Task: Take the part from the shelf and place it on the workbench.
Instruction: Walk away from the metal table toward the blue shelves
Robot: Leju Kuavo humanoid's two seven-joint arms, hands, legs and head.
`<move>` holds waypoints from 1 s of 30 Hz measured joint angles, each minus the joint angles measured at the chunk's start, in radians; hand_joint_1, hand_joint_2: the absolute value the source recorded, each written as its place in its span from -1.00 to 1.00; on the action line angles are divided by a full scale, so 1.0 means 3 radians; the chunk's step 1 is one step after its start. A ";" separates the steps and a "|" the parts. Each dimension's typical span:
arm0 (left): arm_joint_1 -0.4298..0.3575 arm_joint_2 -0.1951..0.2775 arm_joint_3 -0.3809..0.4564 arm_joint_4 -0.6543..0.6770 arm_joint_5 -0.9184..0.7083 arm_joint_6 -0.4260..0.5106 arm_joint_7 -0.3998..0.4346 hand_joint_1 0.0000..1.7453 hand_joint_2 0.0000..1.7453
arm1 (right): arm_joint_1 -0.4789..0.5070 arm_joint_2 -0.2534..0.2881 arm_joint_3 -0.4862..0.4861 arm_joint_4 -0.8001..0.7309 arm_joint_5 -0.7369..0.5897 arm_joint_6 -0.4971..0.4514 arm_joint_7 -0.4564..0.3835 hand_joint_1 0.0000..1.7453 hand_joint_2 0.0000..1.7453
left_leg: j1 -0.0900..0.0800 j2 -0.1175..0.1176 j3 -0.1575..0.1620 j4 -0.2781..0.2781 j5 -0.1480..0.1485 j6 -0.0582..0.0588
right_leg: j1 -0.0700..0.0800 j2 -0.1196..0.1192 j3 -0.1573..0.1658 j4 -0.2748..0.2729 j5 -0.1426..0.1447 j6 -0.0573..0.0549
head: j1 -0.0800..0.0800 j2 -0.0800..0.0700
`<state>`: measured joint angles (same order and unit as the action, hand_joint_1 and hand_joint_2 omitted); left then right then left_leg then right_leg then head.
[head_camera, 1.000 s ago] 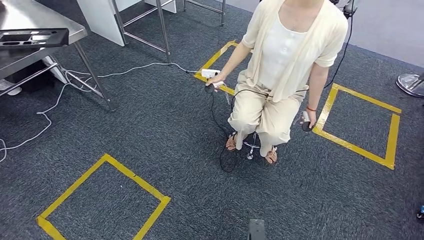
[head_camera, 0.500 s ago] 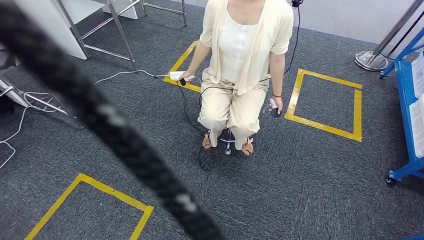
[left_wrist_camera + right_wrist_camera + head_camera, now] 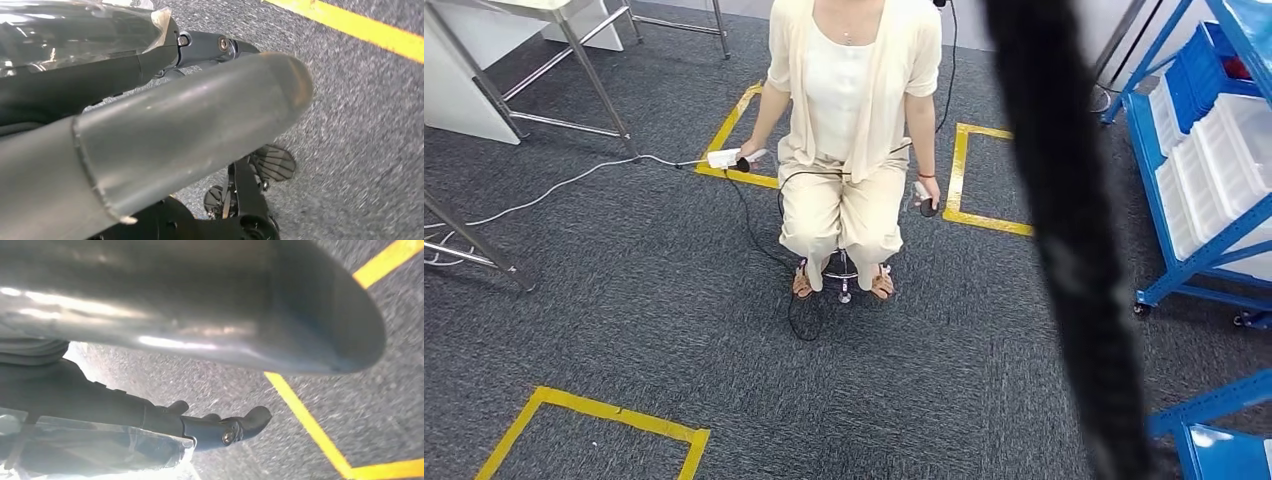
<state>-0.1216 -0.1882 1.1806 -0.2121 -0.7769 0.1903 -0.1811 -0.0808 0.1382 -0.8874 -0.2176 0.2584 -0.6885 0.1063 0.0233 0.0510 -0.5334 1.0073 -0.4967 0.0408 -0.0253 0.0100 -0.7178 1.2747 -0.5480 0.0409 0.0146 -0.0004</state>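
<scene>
blurred black cable (image 3: 1074,240) crosses head view, hides part of blue shelf (image 3: 1214,190) | part not discernible among white bins (image 3: 1199,170) | left hand (image 3: 150,135), right hand (image 3: 200,315): fingers apart, holding nothing, over carpet | seated person (image 3: 849,130) ahead

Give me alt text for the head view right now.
A person sits on a stool on grey carpet, holding a controller, between yellow tape squares. A blue shelf with white bins stands at right; a blurred black cable crosses the foreground.
</scene>
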 joint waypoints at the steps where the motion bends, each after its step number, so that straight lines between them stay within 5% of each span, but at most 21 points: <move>1: -0.0001 0.0001 0.0000 0.0000 -0.0010 -0.0010 0.0002 -1.00 -1.00 | 0.0008 0.0005 -0.0045 -0.0003 0.0088 -0.0001 0.0033 -1.00 -1.00 | 0.0003 0.0034 0.0004 0.0001 -0.0004 -0.0009 | -0.0012 -0.0034 0.0110 -0.0177 0.0067 0.0034 | 0.0000 0.0000; 3: -0.0003 0.0007 -0.0001 -0.0001 -0.0024 -0.0031 0.0003 -1.00 -1.00 | 0.0005 0.0022 -0.0147 -0.0015 0.0295 -0.0002 0.0098 -1.00 -1.00 | -0.0003 0.0098 0.0024 0.0006 -0.0023 -0.0048 | -0.0018 -0.0201 0.0382 -0.0629 0.0193 0.0071 | 0.0012 0.0000; 4: -0.0003 0.0011 -0.0001 -0.0001 -0.0027 -0.0037 0.0003 -1.00 -1.00 | -0.0007 0.0033 -0.0205 -0.0024 0.0393 -0.0004 0.0108 -1.00 -1.00 | -0.0012 0.0131 0.0038 0.0008 -0.0036 -0.0074 | -0.0011 -0.0264 0.0470 -0.0777 0.0230 0.0060 | 0.0012 0.0000; 5: -0.0006 0.0016 -0.0001 -0.0002 -0.0029 -0.0040 0.0003 -1.00 -1.00 | -0.0020 0.0046 -0.0266 -0.0030 0.0473 -0.0007 0.0104 -1.00 -1.00 | -0.0020 0.0163 0.0054 0.0008 -0.0047 -0.0099 | 0.0001 -0.0295 0.0500 -0.0842 0.0243 0.0035 | 0.0010 0.0000; 7: -0.0019 0.0019 -0.0001 -0.0001 -0.0030 -0.0042 0.0003 -1.00 -1.00 | -0.0036 0.0061 -0.0390 -0.0036 0.0578 -0.0014 0.0062 -1.00 -1.00 | -0.0015 0.0228 0.0086 -0.0003 -0.0062 -0.0144 | 0.0018 -0.0222 0.0494 -0.0849 0.0253 -0.0025 | -0.0001 0.0000; 8: -0.0026 0.0019 -0.0001 -0.0001 -0.0029 -0.0042 0.0003 -1.00 -1.00 | -0.0036 0.0064 -0.0441 -0.0036 0.0601 -0.0016 0.0028 -1.00 -1.00 | 0.0000 0.0213 0.0096 0.0007 -0.0081 -0.0166 | 0.0010 -0.0187 0.0497 -0.0854 0.0256 -0.0049 | -0.0005 0.0000; 10: -0.0032 0.0021 -0.0001 -0.0001 -0.0029 -0.0041 0.0003 -1.00 -1.00 | -0.0041 0.0059 -0.0513 -0.0036 0.0623 -0.0018 -0.0046 -1.00 -1.00 | 0.0023 0.0063 0.0037 0.0184 -0.0220 -0.0194 | -0.0008 -0.0119 0.0520 -0.0866 0.0272 -0.0102 | -0.0010 0.0000; 12: -0.0024 0.0023 -0.0001 -0.0001 -0.0029 -0.0040 0.0005 -1.00 -1.00 | -0.0056 0.0055 -0.0553 -0.0036 0.0632 -0.0019 -0.0105 -1.00 -1.00 | 0.0026 -0.0112 -0.0144 0.0588 -0.0451 -0.0189 | 0.0004 -0.0049 0.0510 -0.0867 0.0282 -0.0143 | -0.0015 0.0000; 14: -0.0011 0.0023 -0.0001 0.0000 -0.0030 -0.0037 0.0007 -1.00 -1.00 | -0.0068 0.0052 -0.0585 -0.0035 0.0638 -0.0019 -0.0130 -1.00 -1.00 | 0.0023 -0.0160 -0.0320 0.0919 -0.0565 -0.0173 | 0.0031 0.0035 0.0502 -0.0866 0.0288 -0.0165 | -0.0015 0.0000; 16: -0.0007 0.0023 0.0000 -0.0001 -0.0029 -0.0033 0.0007 -1.00 -1.00 | -0.0070 0.0046 -0.0608 -0.0033 0.0647 -0.0022 -0.0134 -1.00 -1.00 | 0.0022 -0.0180 -0.0310 0.0836 -0.0429 -0.0146 | 0.0047 0.0125 0.0506 -0.0864 0.0292 -0.0169 | -0.0015 0.0000; 19: -0.0008 0.0029 -0.0001 -0.0001 -0.0033 -0.0026 0.0007 -1.00 -1.00 | -0.0073 0.0044 -0.0620 -0.0032 0.0686 -0.0028 -0.0120 -1.00 -1.00 | 0.0018 -0.0338 -0.0065 0.0247 -0.0101 -0.0095 | 0.0061 0.0239 0.0511 -0.0857 0.0295 -0.0158 | -0.0014 0.0000; 22: -0.0013 0.0033 -0.0002 -0.0001 -0.0043 -0.0019 0.0007 -1.00 -1.00 | -0.0071 0.0051 -0.0629 -0.0031 0.0738 -0.0029 -0.0102 -1.00 -1.00 | -0.0014 -0.0361 0.0001 0.0072 -0.0053 -0.0059 | 0.0066 0.0328 0.0465 -0.0858 0.0315 -0.0096 | -0.0012 0.0000; 25: -0.0020 0.0030 -0.0001 -0.0001 -0.0069 -0.0017 0.0006 -1.00 -1.00 | -0.0063 0.0053 -0.0660 -0.0032 0.0794 -0.0031 -0.0090 -1.00 -1.00 | -0.0018 -0.0254 0.0026 0.0003 -0.0004 0.0013 | 0.0059 0.0190 0.0364 -0.0719 0.0250 -0.0066 | -0.0004 0.0000; 27: -0.0015 0.0033 -0.0001 -0.0001 -0.0082 -0.0019 0.0004 -1.00 -1.00 | -0.0068 0.0054 -0.0685 -0.0033 0.0827 -0.0031 -0.0089 -1.00 -1.00 | -0.0021 -0.0168 0.0030 -0.0015 0.0006 0.0033 | 0.0051 0.0044 0.0178 -0.0350 0.0080 -0.0080 | 0.0004 0.0000; 29: -0.0011 0.0037 -0.0001 -0.0001 -0.0096 -0.0028 0.0003 -1.00 -1.00 | -0.0068 0.0057 -0.0709 -0.0034 0.0867 -0.0030 -0.0093 -1.00 -1.00 | -0.0025 -0.0076 0.0024 -0.0014 0.0004 0.0033 | 0.0032 0.0014 0.0002 0.0010 -0.0044 -0.0065 | 0.0007 0.0000; 30: -0.0011 0.0038 -0.0002 -0.0001 -0.0101 -0.0037 0.0000 -1.00 -1.00 | -0.0063 0.0058 -0.0721 -0.0034 0.0897 -0.0028 -0.0104 -1.00 -1.00 | -0.0024 -0.0035 0.0023 -0.0014 0.0001 0.0031 | 0.0023 0.0006 -0.0005 0.0041 -0.0039 -0.0040 | 0.0010 0.0000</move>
<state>-0.1249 -0.1767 1.1801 -0.2125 -0.8073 0.1792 -0.1811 -0.0997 0.1555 -1.1036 -0.2279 0.5275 -0.6969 0.0752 0.0160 0.0407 -0.5264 1.0032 -0.4964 0.0500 -0.0184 0.0117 -0.7193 1.2870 -0.5596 0.0288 0.0177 -0.0004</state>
